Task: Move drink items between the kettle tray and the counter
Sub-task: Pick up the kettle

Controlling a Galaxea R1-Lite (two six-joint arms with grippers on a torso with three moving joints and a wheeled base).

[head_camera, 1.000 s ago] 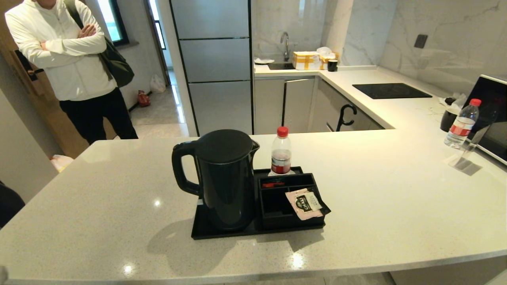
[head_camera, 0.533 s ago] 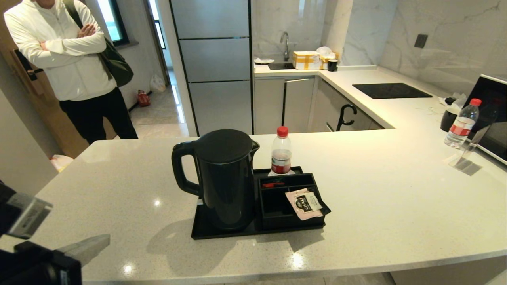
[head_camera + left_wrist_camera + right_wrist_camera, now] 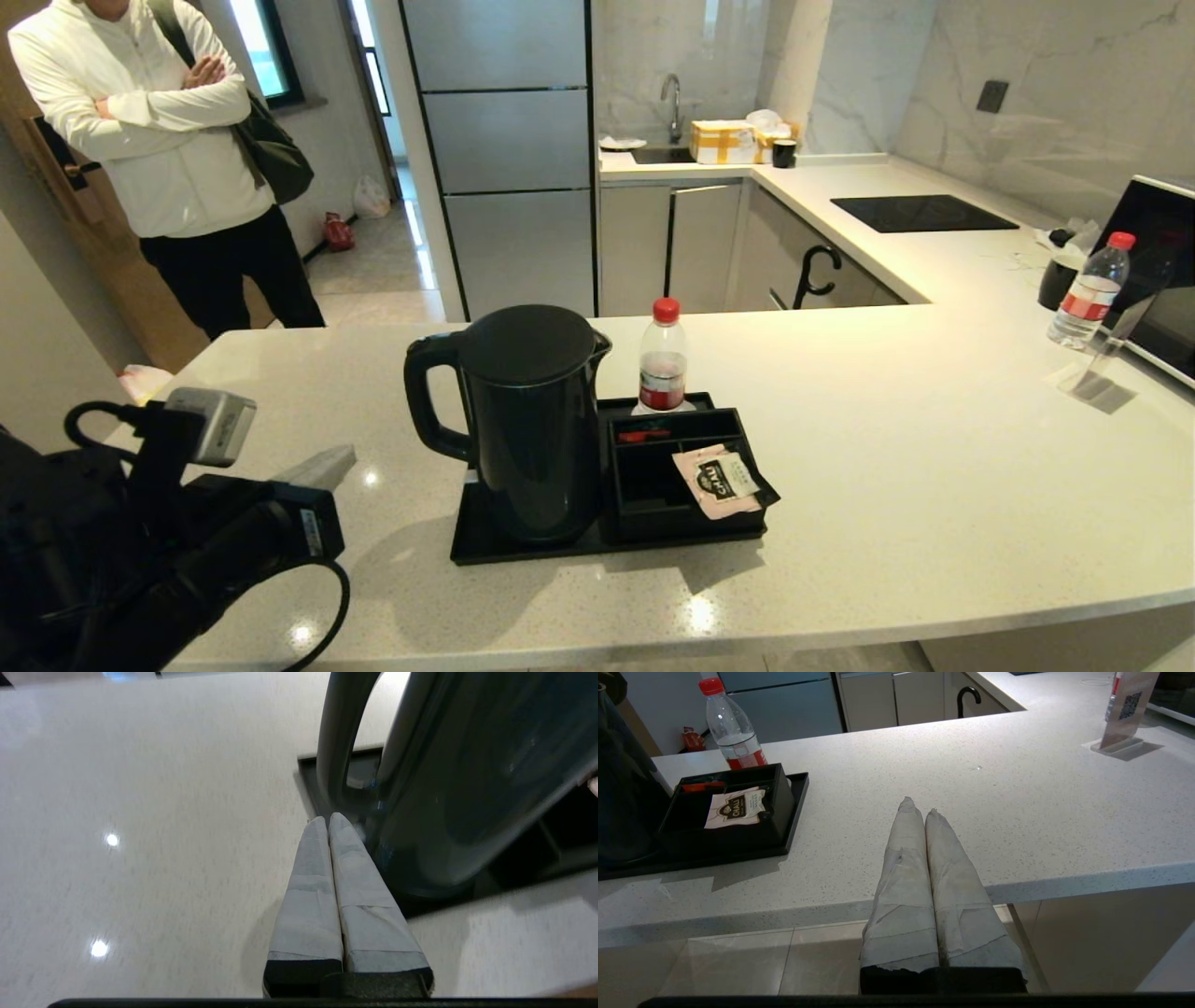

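Risk: left gripper, fingers pressed together and empty, tips just short of kettle handle; advancing unopened could shove it off kettle tray.

The tabletop is pale speckled stone, polished to a gloss that mirrors ceiling lights. On it, the kettle looks like smooth matt black plastic with a faint sheen. The tray under the kettle is glossy black. Beside the kettle, the bottle is clear plastic with a red cap. The sachet is matt pink paper. Both hands' fingers are wrapped in creased, dull grey-white tape.
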